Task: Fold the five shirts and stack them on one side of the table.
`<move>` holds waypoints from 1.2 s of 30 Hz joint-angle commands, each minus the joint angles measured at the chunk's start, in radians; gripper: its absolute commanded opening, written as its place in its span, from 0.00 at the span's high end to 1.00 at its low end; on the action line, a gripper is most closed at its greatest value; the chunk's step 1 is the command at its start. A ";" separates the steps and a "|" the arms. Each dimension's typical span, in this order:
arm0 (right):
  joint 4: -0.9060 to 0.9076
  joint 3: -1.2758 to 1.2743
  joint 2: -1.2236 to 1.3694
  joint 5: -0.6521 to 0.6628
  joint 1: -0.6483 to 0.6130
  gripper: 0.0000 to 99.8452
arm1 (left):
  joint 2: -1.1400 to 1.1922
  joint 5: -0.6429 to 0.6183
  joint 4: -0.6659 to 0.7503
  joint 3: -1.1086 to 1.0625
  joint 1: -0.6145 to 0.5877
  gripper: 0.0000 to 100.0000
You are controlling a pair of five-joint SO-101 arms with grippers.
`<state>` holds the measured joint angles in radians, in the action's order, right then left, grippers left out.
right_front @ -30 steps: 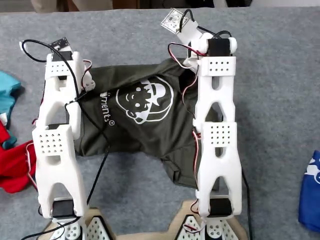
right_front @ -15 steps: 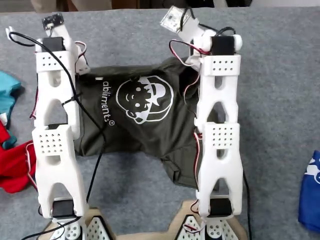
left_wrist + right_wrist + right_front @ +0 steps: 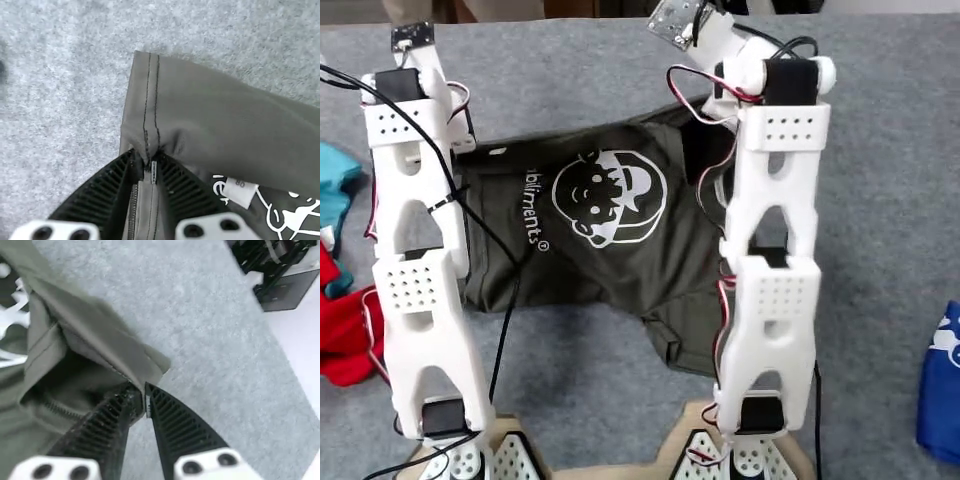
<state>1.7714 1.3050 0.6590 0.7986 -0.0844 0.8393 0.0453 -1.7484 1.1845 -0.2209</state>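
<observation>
Found the left gripper (image 3: 148, 162) with its ribbed black jaws pressed together on the double-stitched hem of a dark olive-green cotton T-shirt (image 3: 620, 260) printed with a white cartoon face, the cloth puckered right at the pinch. Noted a small white sewn-in label (image 3: 239, 189) on the fabric just beside one jaw. Found the right gripper (image 3: 145, 389) likewise closed, pinching a folded edge of the same shirt, with a bunched seam lying in shadow beside the jaws.

Saw the shirt spread mostly flat between the two white arms, print facing up, on the grey felt-like table cover (image 3: 890, 200). Saw its far edge held near both corners and its near edge ending in a crumpled flap toward the right arm's base.

Made out, well apart from it, a crumpled red garment (image 3: 345, 345) and a teal one (image 3: 332, 195) on the left side of the table, and a blue garment with white print (image 3: 940, 385) on the right side. Caught dark equipment (image 3: 285, 270) beyond the table's edge in the right wrist view.
</observation>
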 commanded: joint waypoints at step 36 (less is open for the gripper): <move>0.012 -1.218 -0.762 0.084 0.024 0.99 | -0.374 0.230 -0.011 -0.749 -0.029 0.98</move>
<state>1.7714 0.1128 -0.0422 0.8753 -0.0767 0.5370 0.2708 -1.7484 0.4388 -0.2286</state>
